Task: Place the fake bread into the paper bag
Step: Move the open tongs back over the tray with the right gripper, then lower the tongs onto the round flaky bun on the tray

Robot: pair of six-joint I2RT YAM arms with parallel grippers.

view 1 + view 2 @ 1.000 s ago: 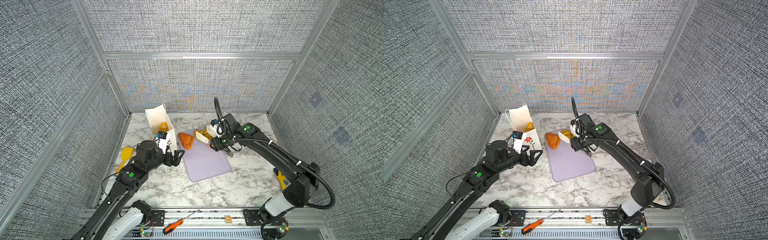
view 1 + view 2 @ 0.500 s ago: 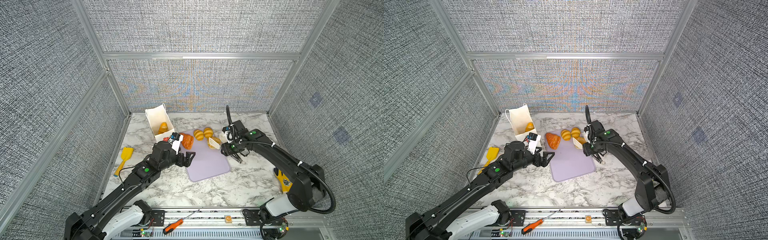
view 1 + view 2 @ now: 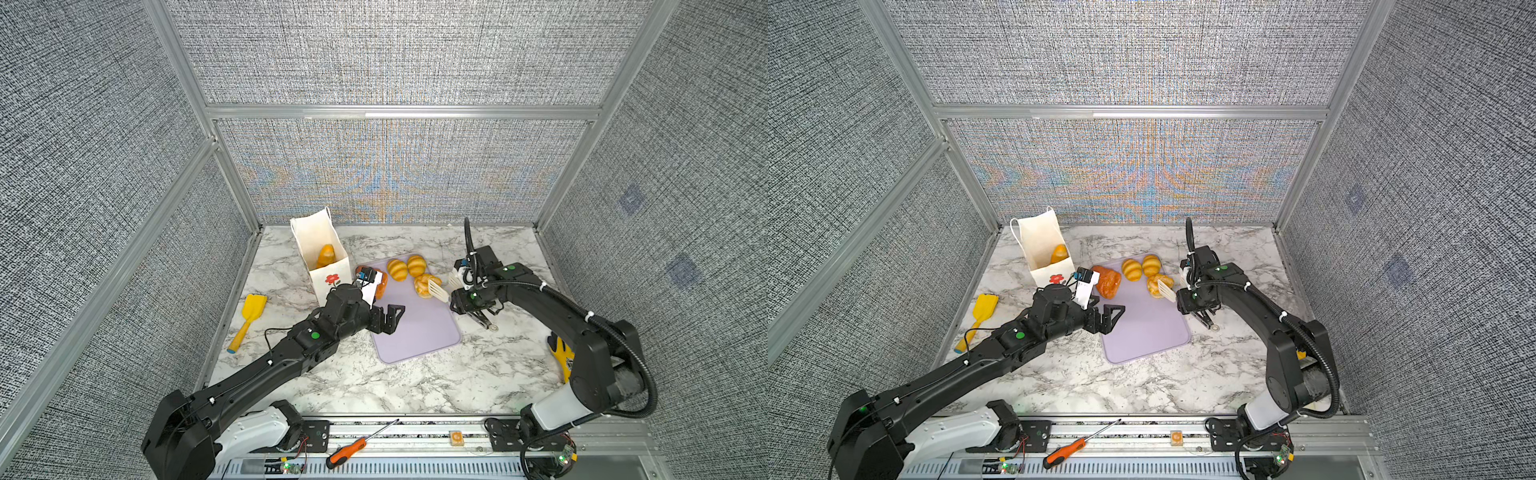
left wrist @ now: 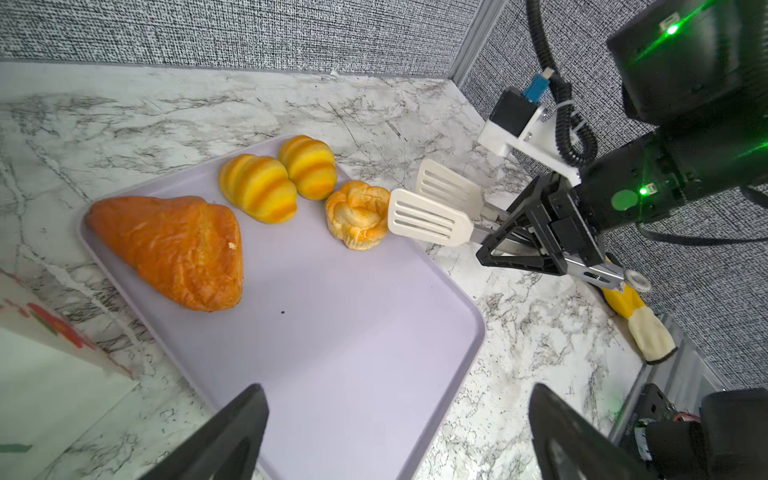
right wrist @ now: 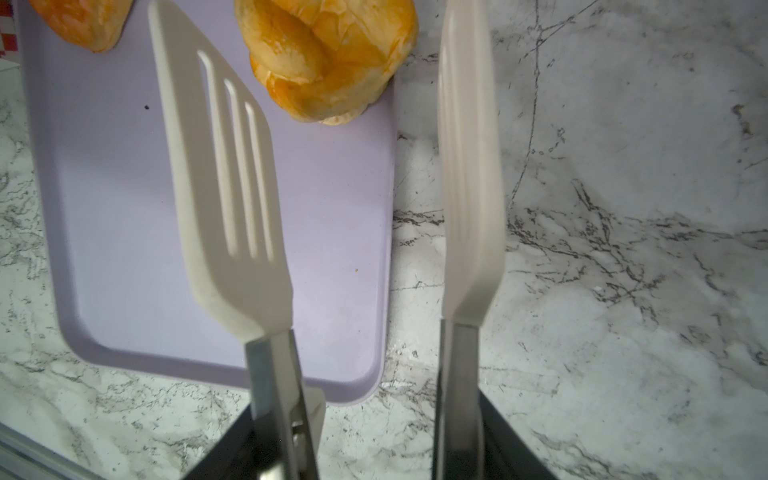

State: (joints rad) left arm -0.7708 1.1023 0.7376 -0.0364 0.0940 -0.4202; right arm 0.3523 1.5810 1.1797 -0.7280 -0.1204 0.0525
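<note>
I judge the job to be in its early part. The paper bag (image 3: 309, 232) stands upright near the back left corner of the counter (image 3: 415, 382). Looking down into its open mouth I see one yellow pastry (image 3: 326, 255) leaning inside, and I cannot tell whether anything lies under it.

Four more pastries wait on the lilac tray (image 3: 415, 328) in the middle of the counter, all at its back end:
- The reddish-brown croissant (image 4: 174, 249) is at the tray corner nearest the bag.
- Two striped rolls (image 4: 257, 193) lie side by side, touching each other.
- A twisted ring (image 4: 357, 214) sits right at the tray's right edge.

The front half of the tray is bare, so by my count at least four pieces have yet to go in.

My right claw (image 3: 461, 299) is clamped on a pair of white tongs (image 4: 428, 216). Their slotted blades stand apart and point at the twisted ring from just beside it, with nothing pinched between them. I take that ring to be the next piece to lift.

My left claw (image 3: 390, 319) hangs spread wide and empty over the front left part of the tray, near the bag's flowered face. A yellow spatula (image 3: 249, 320) lies by the left edge of the counter and has no part in this job
</note>
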